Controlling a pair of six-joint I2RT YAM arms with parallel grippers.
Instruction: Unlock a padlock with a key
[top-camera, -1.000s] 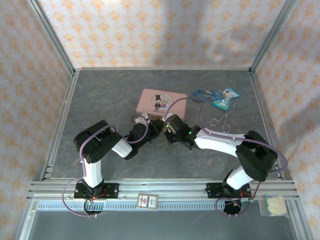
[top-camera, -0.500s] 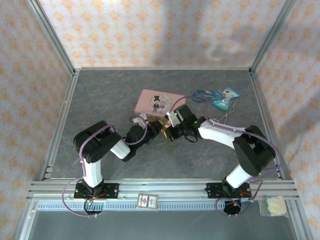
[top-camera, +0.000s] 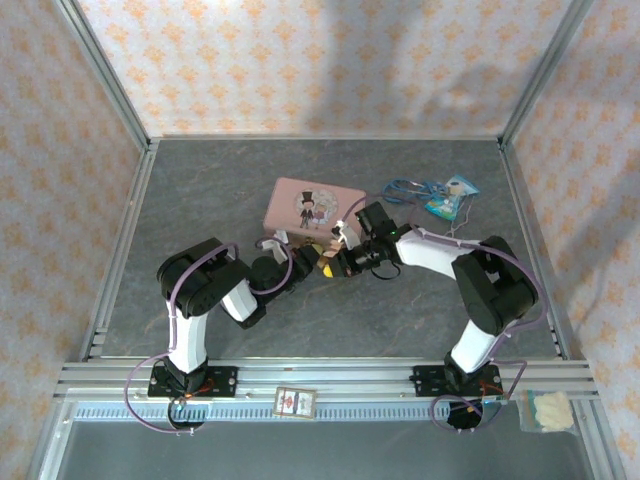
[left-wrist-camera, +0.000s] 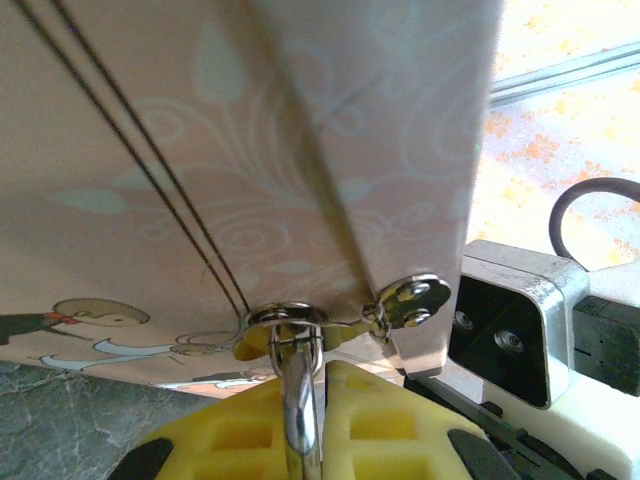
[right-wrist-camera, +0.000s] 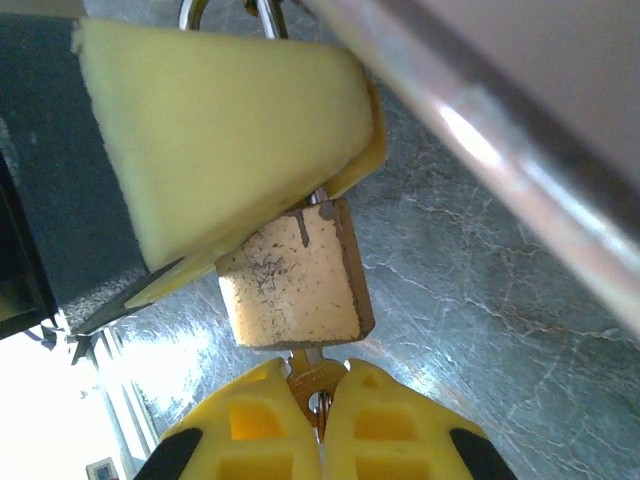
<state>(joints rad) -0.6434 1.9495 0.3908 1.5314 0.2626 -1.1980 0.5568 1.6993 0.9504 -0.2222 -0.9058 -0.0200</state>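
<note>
Squarely in the middle of the top view, we see the brass padlock (top-camera: 326, 256) held off the table between the two grippers, just below the lower edge of the pink tin (top-camera: 310, 203). In the right wrist view the padlock (right-wrist-camera: 292, 285) hangs body-down, scuffed face toward us, with the key (right-wrist-camera: 312, 378) pushed up into its underside. The right gripper (right-wrist-camera: 318, 425) is closed tight on the key's head, its yellow pads meeting around it. The left gripper (left-wrist-camera: 300, 425) is pinched on the padlock's thin shackle (left-wrist-camera: 298, 395), which rises to a small metal ring at the tin's clasp (left-wrist-camera: 410, 300). We cannot tell whether the shackle is locked or released.

The tin lies on a grey stone-patterned table (top-camera: 200, 200). To its right, near the table's right edge, sit a blue cord (top-camera: 405, 187) and a teal packet (top-camera: 440, 207), well apart from the grippers. Open grey surface stretches left of the tin, along the far band, and in the lower centre between the arms and the near rail (top-camera: 330, 375), where a small card (top-camera: 295, 402) rests. Walls (top-camera: 300, 60) papered in an orange pattern close three sides, edged by aluminium posts (top-camera: 105, 70). Both arms fold inward, elbows spread toward the side edges.
</note>
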